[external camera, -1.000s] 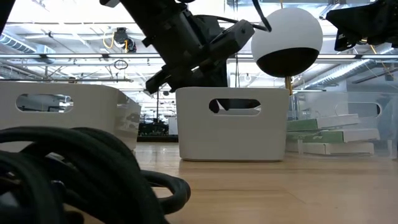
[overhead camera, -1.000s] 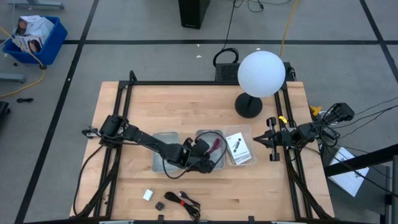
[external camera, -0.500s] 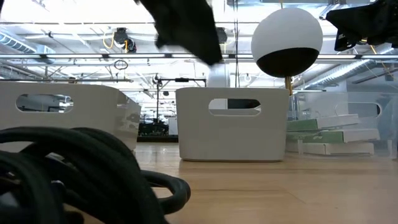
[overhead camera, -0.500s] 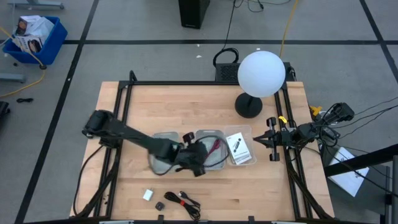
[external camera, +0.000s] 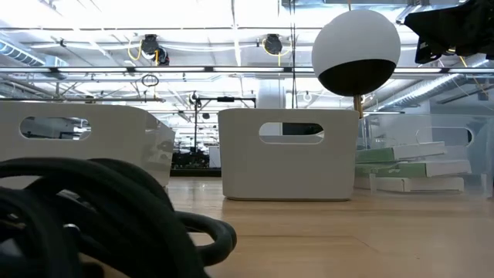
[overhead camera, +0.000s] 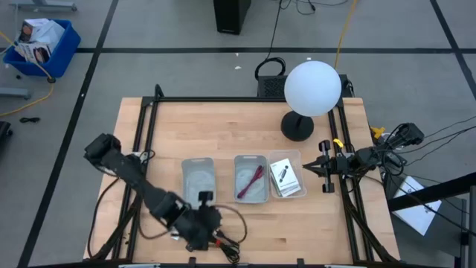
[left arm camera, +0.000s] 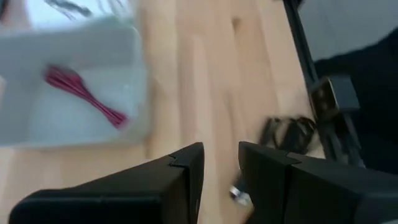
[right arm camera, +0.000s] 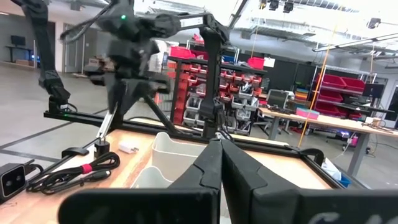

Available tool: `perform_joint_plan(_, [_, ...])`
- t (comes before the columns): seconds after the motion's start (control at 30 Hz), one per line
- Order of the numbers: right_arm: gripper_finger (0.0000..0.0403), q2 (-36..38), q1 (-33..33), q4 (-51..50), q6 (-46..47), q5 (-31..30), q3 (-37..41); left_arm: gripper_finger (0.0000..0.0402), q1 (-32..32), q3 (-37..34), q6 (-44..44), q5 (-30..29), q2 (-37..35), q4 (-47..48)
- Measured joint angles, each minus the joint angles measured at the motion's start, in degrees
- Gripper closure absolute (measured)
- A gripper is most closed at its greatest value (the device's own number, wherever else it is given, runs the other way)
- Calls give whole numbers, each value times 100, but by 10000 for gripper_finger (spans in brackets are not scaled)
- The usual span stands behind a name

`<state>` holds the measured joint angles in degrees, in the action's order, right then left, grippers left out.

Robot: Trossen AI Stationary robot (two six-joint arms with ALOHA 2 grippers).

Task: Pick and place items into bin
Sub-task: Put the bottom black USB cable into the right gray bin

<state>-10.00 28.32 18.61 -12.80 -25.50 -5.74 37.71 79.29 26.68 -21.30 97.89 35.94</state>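
Note:
My left gripper point(overhead camera: 210, 232) hangs open over the table's near edge, with nothing between its fingers point(left arm camera: 186, 171). The black cable point(overhead camera: 227, 242) lies coiled on the wood just beyond it and also shows in the left wrist view point(left arm camera: 287, 132) and fills the low view's foreground point(external camera: 93, 220). The dark-red strap point(overhead camera: 253, 179) lies in the middle bin point(overhead camera: 251, 195). White cards point(overhead camera: 285, 177) lie in the right bin. My right gripper point(overhead camera: 325, 167) waits shut at the table's right edge, its fingers together point(right arm camera: 219, 158).
An empty-looking left bin point(overhead camera: 198, 179) stands beside the middle one. The white globe lamp point(overhead camera: 312, 88) stands on its dark foot point(overhead camera: 297, 126) at the far right. A black frame rail point(left arm camera: 323, 124) runs along the table's near edge. Bare wood lies at the far left.
My left gripper has left the middle bin, swung toward the table's near edge and left, risen out of the low view, and rolled about its own line. It now hangs by the black cable. The dark-red strap stays lying in the middle bin.

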Motion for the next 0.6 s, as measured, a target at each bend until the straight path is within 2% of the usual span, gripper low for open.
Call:
perform_joint_plan(0.13, [403,0,2,-1,9,2,1,293,276,0,309,43,492,-2])
perform_joint_plan(0.3, [403,-4,1,-23,11,4,2,292,400,-2,729,732,1117,64])
perform_joint_plan(0.4, [403,-7,2,-54,51,4,0,287,356,-4,998,953,1330,118])
perform_joint_plan(0.6, [403,-7,2,-52,162,7,0,221,361,-7,1055,1087,1425,42])
